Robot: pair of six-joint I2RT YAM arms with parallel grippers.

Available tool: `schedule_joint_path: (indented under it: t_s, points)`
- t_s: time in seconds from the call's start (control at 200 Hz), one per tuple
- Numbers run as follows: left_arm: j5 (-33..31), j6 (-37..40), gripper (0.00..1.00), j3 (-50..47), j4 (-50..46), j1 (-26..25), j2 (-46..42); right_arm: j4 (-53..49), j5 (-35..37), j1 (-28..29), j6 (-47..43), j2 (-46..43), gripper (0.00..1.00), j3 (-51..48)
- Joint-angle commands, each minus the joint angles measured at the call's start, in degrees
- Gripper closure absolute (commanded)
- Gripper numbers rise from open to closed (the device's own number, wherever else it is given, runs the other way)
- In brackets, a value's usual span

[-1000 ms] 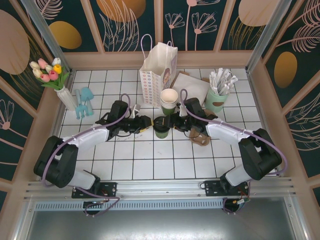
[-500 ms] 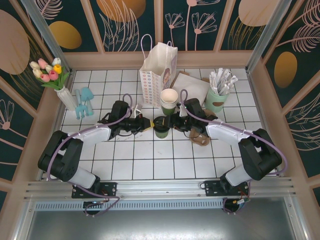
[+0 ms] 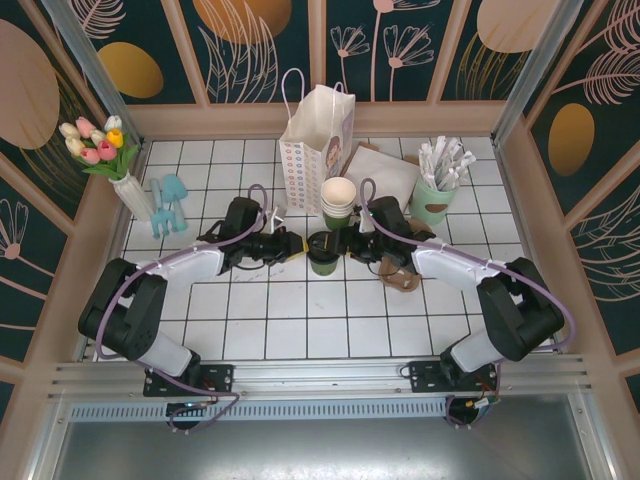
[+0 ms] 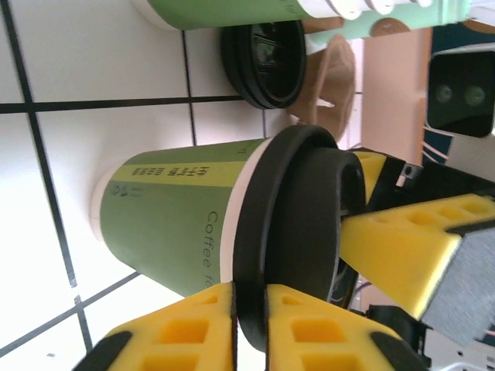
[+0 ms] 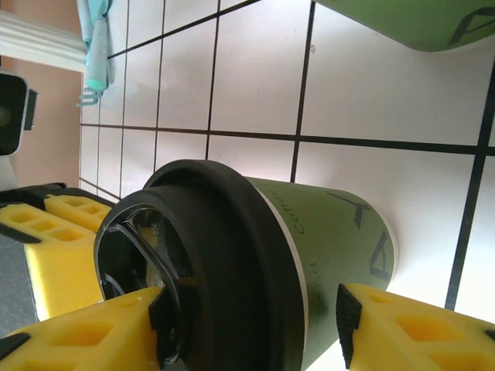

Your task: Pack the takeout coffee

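The left gripper (image 4: 249,297) is pinching the rim of the black lid (image 4: 302,224). Its yellow fingers (image 4: 186,328) are standing almost together, with only the rim's thickness between them. The lid is sitting on the mouth of the dark green paper cup (image 4: 174,224). The cup is standing upright on the white tiled table (image 3: 300,320), about mid-table, directly between the two grippers.

The right gripper (image 5: 249,309) is reaching in from the opposite side. Its fingers (image 5: 418,332) are standing wide apart, one by the lid's top face and the other by the cup's wall. Whether they are pressing on the cup or merely flanking it cannot be told.

Just beyond the cup, a spare black lid (image 4: 267,58) is lying flat on the tiles. A brown cardboard piece (image 3: 400,275) is lying beside it, towards the right arm. Behind these, a stack of green cups (image 3: 338,200) is standing with its cream inside showing. Farther back, a white paper bag (image 3: 318,135) is standing open, and a pale mint cup of white sticks (image 3: 435,195) is standing off to the right. A vase of tulips (image 3: 100,145) is standing at the far left corner.
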Motion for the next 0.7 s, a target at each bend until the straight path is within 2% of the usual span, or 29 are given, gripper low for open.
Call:
schedule_joint_path:
  t_s: [0.0, 0.21, 0.445, 0.575, 0.671, 0.696]
  points:
    - [-7.7, 2.9, 0.79, 2.8, -11.8, -0.2, -0.8, -6.4, 4.0, 0.6, -2.0, -0.3, 0.34, 2.1]
    - [-9.7, 5.2, 0.67, 8.0, -17.8, -0.2, -3.7, -8.4, 4.8, 0.6, -4.8, -0.7, 0.22, 5.1]
    - [-16.0, 6.1, 0.49, 9.9, -20.7, -0.2, -5.9, -7.7, 7.2, 1.8, -6.3, -2.5, 0.13, 5.5]
    - [-23.5, 6.2, 0.24, 9.8, -22.6, -0.2, -5.4, -7.3, 9.9, 3.4, -8.5, -3.1, 0.01, 5.9]
    - [-29.9, 4.8, 0.04, 9.6, -23.7, -0.2, -4.1, -6.5, 11.3, 4.6, -11.4, -3.3, 0.01, 6.2]
    - [-31.6, 4.2, 0.02, 9.6, -24.0, -0.2, -3.6, -6.5, 12.0, 4.9, -12.4, -3.2, 0.01, 6.3]
